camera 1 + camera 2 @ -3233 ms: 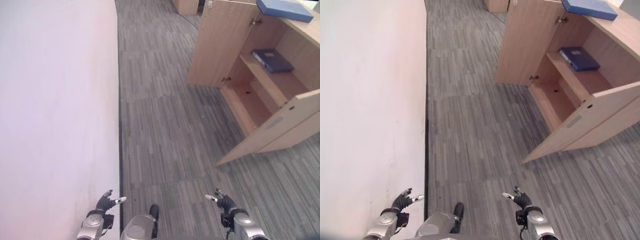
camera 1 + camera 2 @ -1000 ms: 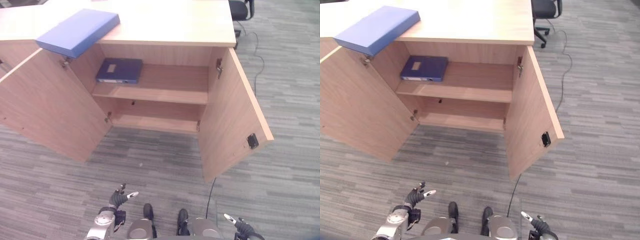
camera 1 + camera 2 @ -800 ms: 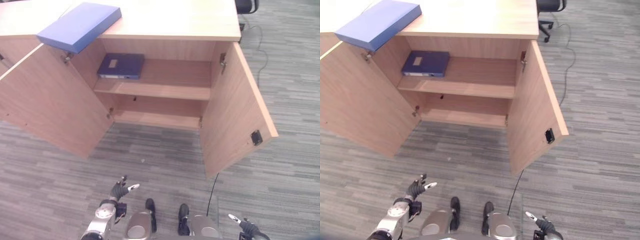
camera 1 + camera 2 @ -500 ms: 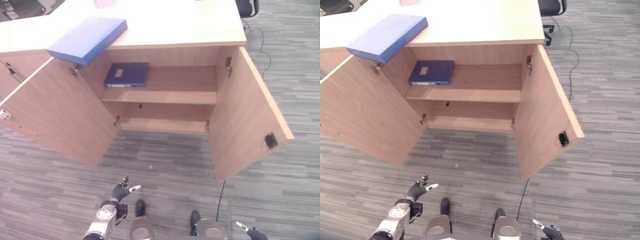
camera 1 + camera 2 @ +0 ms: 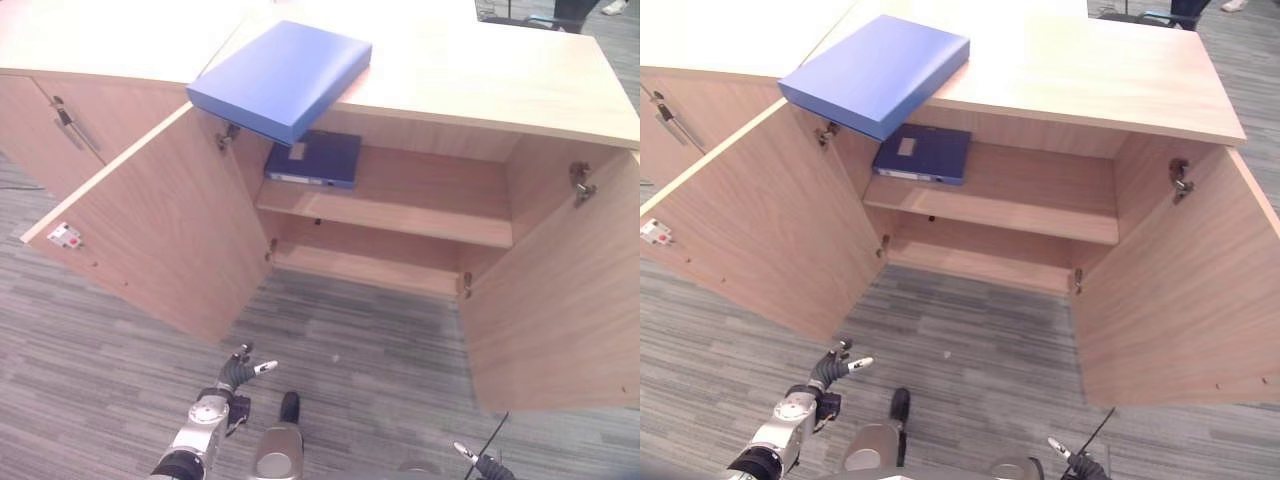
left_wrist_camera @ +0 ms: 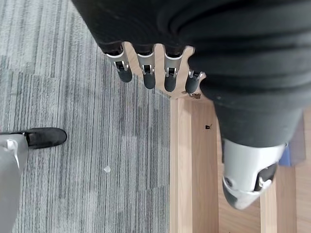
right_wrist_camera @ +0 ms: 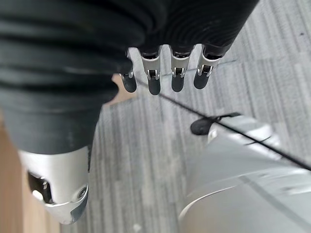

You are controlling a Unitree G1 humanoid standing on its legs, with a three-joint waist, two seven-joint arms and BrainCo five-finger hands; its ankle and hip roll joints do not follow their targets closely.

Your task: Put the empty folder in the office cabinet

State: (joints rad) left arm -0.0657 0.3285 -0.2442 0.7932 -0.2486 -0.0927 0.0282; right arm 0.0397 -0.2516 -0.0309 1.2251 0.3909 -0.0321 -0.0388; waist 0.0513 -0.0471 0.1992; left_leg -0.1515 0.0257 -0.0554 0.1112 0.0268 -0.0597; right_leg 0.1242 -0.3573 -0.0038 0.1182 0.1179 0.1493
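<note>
A light blue folder (image 5: 280, 78) lies flat on the wooden cabinet top (image 5: 480, 75), its corner jutting past the front edge over the left door. A darker blue folder (image 5: 313, 160) lies on the upper shelf (image 5: 420, 200), at its left end. Both cabinet doors stand wide, the left door (image 5: 150, 220) and the right door (image 5: 555, 300). My left hand (image 5: 235, 378) hangs low over the carpet in front of the left door, fingers (image 6: 146, 73) straight and holding nothing. My right hand (image 5: 1070, 462) sits at the lower edge, fingers (image 7: 165, 77) straight and empty.
The lower shelf (image 5: 370, 268) is bare, and so is the right part of the upper shelf. A closed cabinet with a metal handle (image 5: 68, 122) adjoins on the left. Grey striped carpet (image 5: 370, 350) lies between me and the cabinet.
The camera has moved closer and to the left of the cabinet, which now looms larger. The folders and doors have not moved. Both hands stay low and empty.
</note>
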